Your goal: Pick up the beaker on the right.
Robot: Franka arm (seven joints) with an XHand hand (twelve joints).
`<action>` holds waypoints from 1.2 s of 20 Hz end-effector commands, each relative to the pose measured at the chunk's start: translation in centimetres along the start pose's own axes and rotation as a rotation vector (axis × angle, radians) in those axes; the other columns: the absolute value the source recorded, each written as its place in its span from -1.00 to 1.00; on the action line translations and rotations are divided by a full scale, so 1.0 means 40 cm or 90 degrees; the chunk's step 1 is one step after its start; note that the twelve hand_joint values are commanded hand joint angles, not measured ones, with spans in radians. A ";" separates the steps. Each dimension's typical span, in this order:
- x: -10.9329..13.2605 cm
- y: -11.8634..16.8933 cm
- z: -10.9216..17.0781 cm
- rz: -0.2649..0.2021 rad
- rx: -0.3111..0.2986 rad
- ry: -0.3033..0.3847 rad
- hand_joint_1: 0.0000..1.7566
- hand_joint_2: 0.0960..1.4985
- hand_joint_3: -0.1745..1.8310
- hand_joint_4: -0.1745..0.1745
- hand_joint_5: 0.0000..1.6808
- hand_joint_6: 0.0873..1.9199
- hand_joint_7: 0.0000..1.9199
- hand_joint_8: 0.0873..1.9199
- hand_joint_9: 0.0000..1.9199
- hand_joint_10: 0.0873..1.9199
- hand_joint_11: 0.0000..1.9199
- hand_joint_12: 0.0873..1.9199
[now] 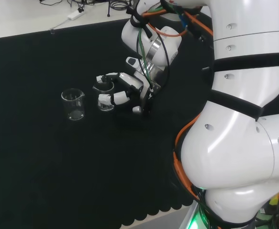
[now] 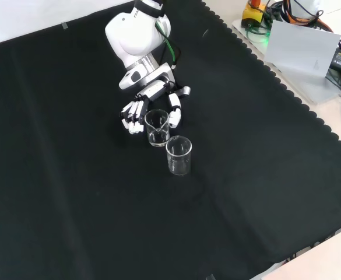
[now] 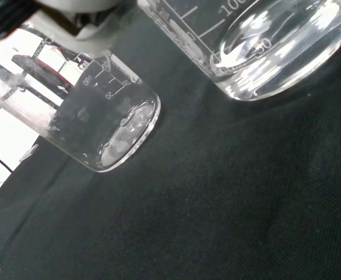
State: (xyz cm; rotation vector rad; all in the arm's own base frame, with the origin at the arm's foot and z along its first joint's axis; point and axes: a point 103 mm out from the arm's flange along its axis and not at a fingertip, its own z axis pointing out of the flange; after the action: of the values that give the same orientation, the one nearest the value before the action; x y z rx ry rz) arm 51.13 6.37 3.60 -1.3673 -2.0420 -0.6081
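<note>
Two clear glass beakers stand on the black cloth. In the head view the right beaker [image 1: 106, 101] stands among the fingers of my hand [image 1: 132, 83], and the left beaker [image 1: 73, 105] stands apart. In the front view my hand [image 2: 153, 92] comes in from the top. Its fingers [image 2: 133, 115] and thumb [image 2: 175, 112] reach down either side of the nearer beaker [image 2: 157, 128]. They are spread and only slightly bent, and I see no grip on the glass. The other beaker [image 2: 179, 155] stands just below it. The wrist view shows the close beaker's base [image 3: 263, 52] on the cloth and the other beaker [image 3: 112, 128] beyond.
The arm's white links [image 1: 244, 119] fill the right of the head view. The cloth's scalloped edge [image 2: 287, 93] runs along the right of the front view, with a grey box [image 2: 307, 46] and cables beyond it.
</note>
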 end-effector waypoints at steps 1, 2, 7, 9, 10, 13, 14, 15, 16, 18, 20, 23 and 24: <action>0.014 0.015 0.021 0.003 0.008 -0.004 -0.07 -0.30 -0.24 -0.17 -0.28 -0.95 -0.61 -0.49 -0.56 -0.48 -1.00 0.27; 0.019 0.023 0.030 0.003 0.010 -0.004 -0.07 -0.30 -0.24 -0.17 -0.28 -0.95 -0.61 -0.49 -0.56 -0.48 -1.00 0.27; 0.026 0.037 0.052 0.003 0.010 0.001 -0.06 -0.30 -0.25 -0.17 -0.29 -0.94 -0.61 -0.50 -0.55 -0.48 -1.00 0.28; 0.024 0.037 0.053 0.004 0.011 0.002 -0.06 -0.31 -0.25 -0.17 -0.29 -0.94 -0.61 -0.50 -0.55 -0.48 -1.00 0.28; 0.015 0.027 0.035 0.009 0.001 0.011 -0.06 -0.31 -0.25 -0.18 -0.29 -0.94 -0.61 -0.50 -0.55 -0.48 -1.00 0.28; 0.019 0.025 0.017 0.014 -0.044 0.016 -0.06 -0.28 -0.27 -0.15 -0.26 -0.85 -0.56 -0.50 -0.51 -0.49 -0.99 0.30; 0.023 0.026 0.018 0.018 -0.053 -0.004 -0.05 -0.23 -0.29 -0.06 -0.12 -0.67 -0.41 -0.49 -0.39 -0.50 -0.90 0.32; 0.028 0.028 0.020 0.023 -0.063 -0.022 -0.04 -0.18 -0.31 0.00 0.04 -0.51 -0.22 -0.49 -0.23 -0.52 -0.75 0.30; 0.034 0.033 0.022 0.022 -0.067 -0.041 0.06 -0.12 -0.32 0.37 0.19 -0.39 -0.01 -0.51 -0.03 -0.56 -0.52 0.24; 0.041 0.035 0.005 0.021 -0.073 -0.056 0.19 -0.09 -0.29 0.83 0.37 -0.30 0.33 -0.56 0.31 -0.65 -0.09 0.03; 0.052 0.044 -0.009 0.017 -0.078 -0.069 0.24 -0.11 -0.25 0.97 0.44 -0.30 0.56 -0.64 0.56 -0.70 0.25 -0.16; 0.060 0.049 -0.033 0.005 -0.089 -0.077 0.27 -0.14 -0.22 1.00 0.48 -0.33 0.71 -0.72 0.69 -0.76 0.43 -0.27; 0.064 0.051 -0.041 -0.002 -0.087 -0.087 0.27 -0.15 -0.22 1.00 0.49 -0.34 0.72 -0.72 0.71 -0.77 0.45 -0.28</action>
State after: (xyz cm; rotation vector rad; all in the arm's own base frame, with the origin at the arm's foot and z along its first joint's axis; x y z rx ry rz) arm 52.23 8.12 4.91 -1.4844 -2.0795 -0.6671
